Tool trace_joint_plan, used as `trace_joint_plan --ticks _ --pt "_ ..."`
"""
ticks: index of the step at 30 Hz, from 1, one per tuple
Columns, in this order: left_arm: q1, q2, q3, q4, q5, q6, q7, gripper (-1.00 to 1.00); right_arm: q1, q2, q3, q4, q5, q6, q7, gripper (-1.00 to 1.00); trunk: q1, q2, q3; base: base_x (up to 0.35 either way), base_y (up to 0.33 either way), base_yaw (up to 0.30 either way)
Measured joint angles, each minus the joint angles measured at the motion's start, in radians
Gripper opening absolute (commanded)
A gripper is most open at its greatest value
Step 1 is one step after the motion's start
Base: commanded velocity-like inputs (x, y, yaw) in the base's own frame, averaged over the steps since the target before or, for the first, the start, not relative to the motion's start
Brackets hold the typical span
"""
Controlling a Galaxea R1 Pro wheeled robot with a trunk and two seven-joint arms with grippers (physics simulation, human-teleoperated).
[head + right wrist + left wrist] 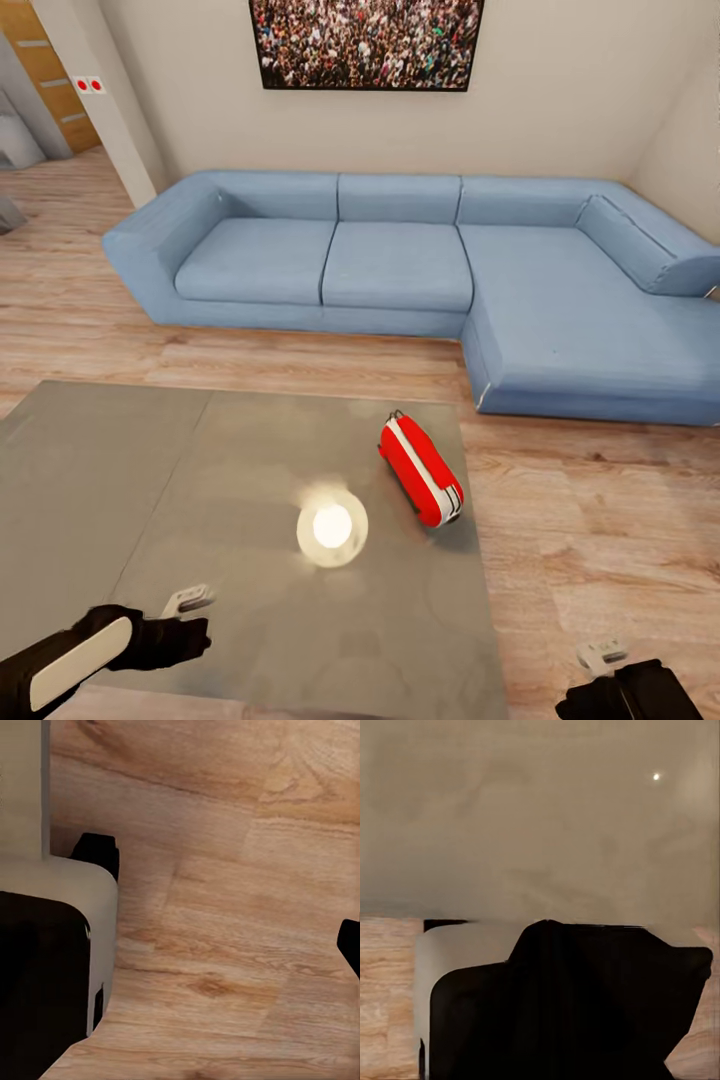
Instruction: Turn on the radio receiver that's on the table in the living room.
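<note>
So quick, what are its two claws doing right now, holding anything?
Left gripper: holding nothing, above the table; open or closed cannot be told.
Right gripper: holding nothing, above the floor; open or closed cannot be told.

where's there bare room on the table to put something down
Most of the table is bare: the whole stretch on the robot's left of the lamp reflection, and the near strip ahead of the left gripper. The only occupied patch is toward the far right corner, where the radio receiver lies.

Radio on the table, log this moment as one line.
radio: lying on table, near right edge | left gripper: over table, apart from radio | right gripper: over floor
</note>
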Motion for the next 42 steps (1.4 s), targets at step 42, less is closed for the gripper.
trace_joint_plan --ticks 42 --pt "0.143 -0.367 -0.161 0.871 -0.171 -0.415 -0.354 -1.00 0.000 0.107 -0.007 0.683 -0.005 -0.469 -0.380 1.00 0.000 0.000 0.066 0.000 0.000 0.000"
